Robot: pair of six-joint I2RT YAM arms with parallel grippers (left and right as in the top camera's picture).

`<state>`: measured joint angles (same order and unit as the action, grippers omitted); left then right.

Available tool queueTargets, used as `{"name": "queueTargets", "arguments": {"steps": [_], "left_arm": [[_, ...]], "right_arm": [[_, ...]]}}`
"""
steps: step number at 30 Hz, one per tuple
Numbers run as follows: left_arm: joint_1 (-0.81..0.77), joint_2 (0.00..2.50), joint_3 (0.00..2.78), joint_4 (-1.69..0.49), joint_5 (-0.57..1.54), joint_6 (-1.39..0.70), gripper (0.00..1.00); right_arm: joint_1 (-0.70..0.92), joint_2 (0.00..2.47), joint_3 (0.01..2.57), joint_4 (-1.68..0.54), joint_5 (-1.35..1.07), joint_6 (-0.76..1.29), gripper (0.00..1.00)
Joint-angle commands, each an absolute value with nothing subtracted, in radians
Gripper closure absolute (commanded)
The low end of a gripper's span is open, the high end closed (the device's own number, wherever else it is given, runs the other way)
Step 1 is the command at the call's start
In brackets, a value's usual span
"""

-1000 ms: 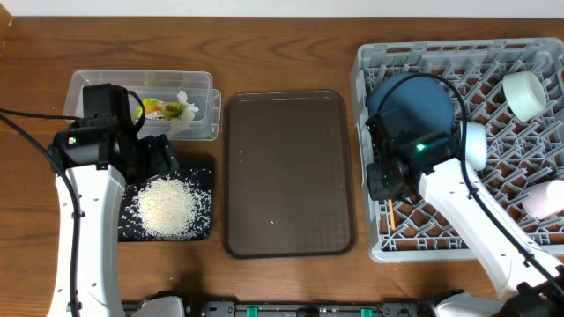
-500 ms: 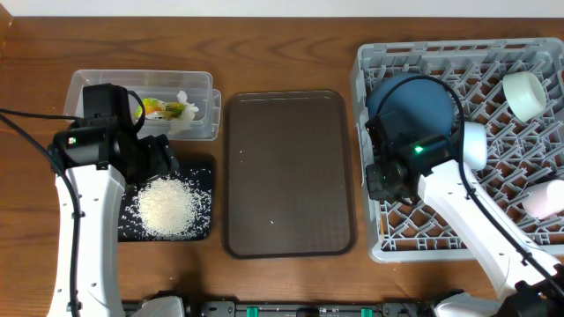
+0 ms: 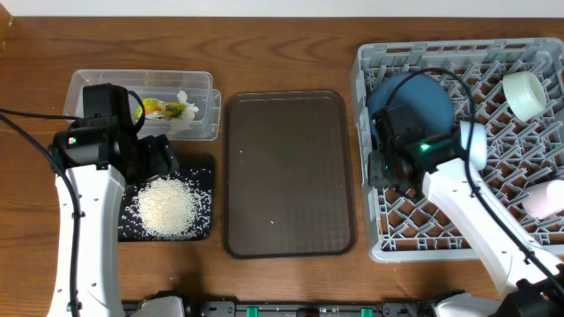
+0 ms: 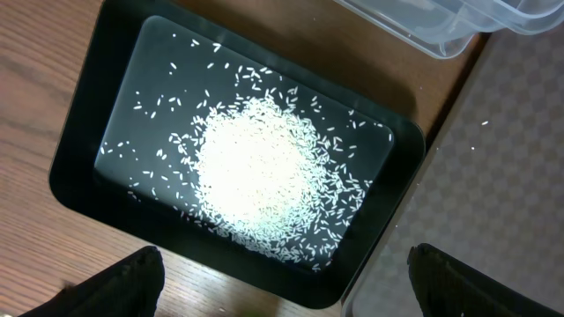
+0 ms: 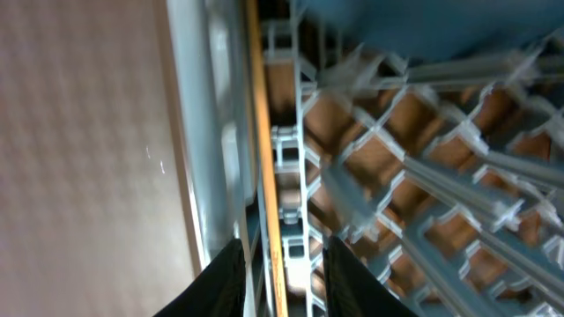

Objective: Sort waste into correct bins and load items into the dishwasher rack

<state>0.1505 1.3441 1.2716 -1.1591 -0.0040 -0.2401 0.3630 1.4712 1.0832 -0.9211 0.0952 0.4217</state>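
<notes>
My right gripper [image 3: 385,169] is open over the left edge of the grey dishwasher rack [image 3: 458,55]. In the right wrist view a thin wooden stick [image 5: 262,158] lies in the rack along its left wall, between my spread fingers [image 5: 280,255], which do not touch it. The dark-blue plate [image 3: 421,92], mint-green bowl [image 3: 525,95], pale-blue bowl [image 3: 474,145] and pink bowl [image 3: 542,199] sit in the rack. My left gripper [image 4: 286,291] is open and empty above the black tray [image 3: 201,172], which holds rice grains [image 3: 166,207]. The clear tub [image 3: 88,84] holds the wrapper [image 3: 159,108] and tissue [image 3: 185,99].
A large brown serving tray [image 3: 289,172] lies between the bins and the rack, with a few stray grains on it. Its edge shows in the left wrist view [image 4: 493,176] and the right wrist view [image 5: 88,132]. Wooden table all round.
My right gripper has moved a little toward the far side along the rack's left wall. The stick's end that showed below the gripper is no longer seen from overhead. The left arm is unchanged.
</notes>
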Motion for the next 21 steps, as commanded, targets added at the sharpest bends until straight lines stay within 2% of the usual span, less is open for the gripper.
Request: {"name": "queueTargets", "arguments": {"steps": [1, 7, 12, 14, 16, 21], "left_arm": [[0.156, 1.332, 1.274, -1.163, -0.012, -0.249, 0.09], [0.156, 1.332, 1.274, -1.162, -0.012, -0.249, 0.09], [0.156, 1.332, 1.274, -1.112, -0.011, -0.249, 0.09], [0.156, 1.332, 1.274, -1.112, -0.007, -0.250, 0.09], [0.156, 1.332, 1.274, -1.095, 0.019, -0.250, 0.09], [0.156, 1.333, 1.274, -1.047, 0.128, -0.251, 0.09]], "right_arm": [[0.308, 1.451, 1.081, -0.879, 0.036, 0.463, 0.64], [0.197, 1.390, 1.081, -0.791, -0.049, 0.427, 0.44], [0.117, 1.340, 1.081, -0.794, -0.051, 0.304, 0.26], [0.085, 1.328, 1.081, -0.812, -0.051, 0.249, 0.10], [0.038, 1.314, 1.081, -0.826, -0.057, 0.220, 0.01], [-0.075, 1.303, 1.082, -0.818, -0.179, 0.152, 0.01]]}}
